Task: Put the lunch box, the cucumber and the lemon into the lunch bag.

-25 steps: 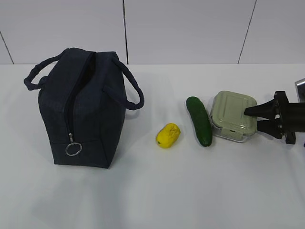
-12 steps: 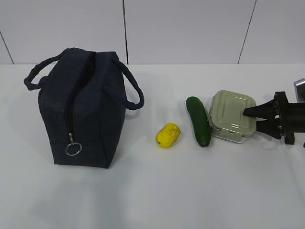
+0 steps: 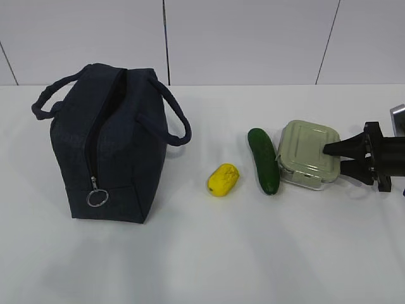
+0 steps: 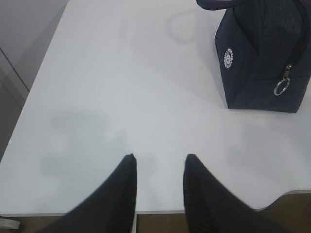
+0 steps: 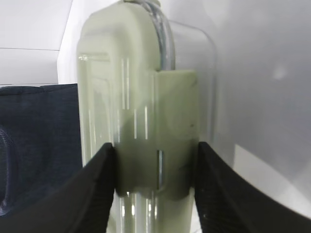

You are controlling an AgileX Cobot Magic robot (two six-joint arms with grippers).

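The lunch box (image 3: 307, 152), clear with a sage-green lid, lies on the white table at the right. My right gripper (image 3: 333, 158) comes in from the right edge and is shut on its near clip, one finger over the lid and one under the base. In the right wrist view both fingers press the clip (image 5: 158, 126) of the lunch box (image 5: 126, 73). The cucumber (image 3: 264, 159) lies just left of the box, touching or nearly touching it. The lemon (image 3: 223, 179) lies left of the cucumber. The navy lunch bag (image 3: 111, 145) stands at the left. My left gripper (image 4: 158, 158) is open and empty over the table's edge.
The bag also shows in the left wrist view (image 4: 262, 63), with its white logo (image 4: 228, 58) and ring pull (image 4: 280, 87). Its handles (image 3: 180, 123) stick out sideways. The table edge (image 4: 218, 209) runs under my left fingers. A grey wall stands behind the table.
The lunch box and the cucumber have shifted very slightly left between the earlier frames and now. My right gripper stays at the box's right edge. The bag and lemon have not moved.
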